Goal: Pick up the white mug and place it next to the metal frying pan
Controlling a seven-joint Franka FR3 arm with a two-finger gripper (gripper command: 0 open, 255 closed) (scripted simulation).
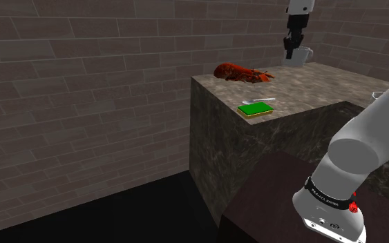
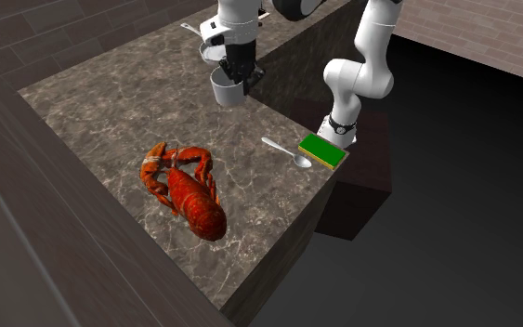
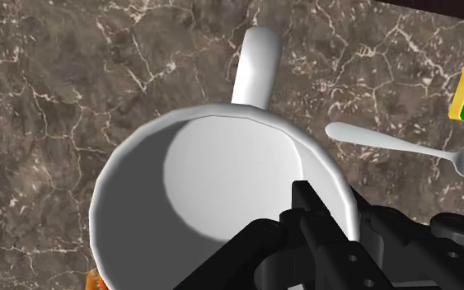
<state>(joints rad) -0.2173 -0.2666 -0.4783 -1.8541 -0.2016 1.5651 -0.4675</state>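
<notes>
The white mug (image 3: 213, 173) stands upright with its handle (image 3: 255, 62) pointing away from the gripper. My black gripper (image 3: 337, 210) comes down on it from above and is shut on its rim, one finger inside the cup and the other outside the wall. In the shoulder view the mug (image 1: 301, 55) hangs under the gripper (image 1: 293, 48) at the far end of the marble counter (image 1: 310, 90). The second exterior view has the mug (image 2: 224, 89) below the gripper (image 2: 236, 67); I cannot tell whether its base touches the stone. A thin pale rim (image 1: 378, 94) peeks out beside the arm.
A red lobster (image 2: 187, 190) lies on the counter (image 2: 101, 111) toward its outer end. A metal spoon (image 2: 287, 151) and a green-topped yellow block (image 2: 323, 151) sit by the counter's edge near the stand. Brick walls stand behind, with dark floor below.
</notes>
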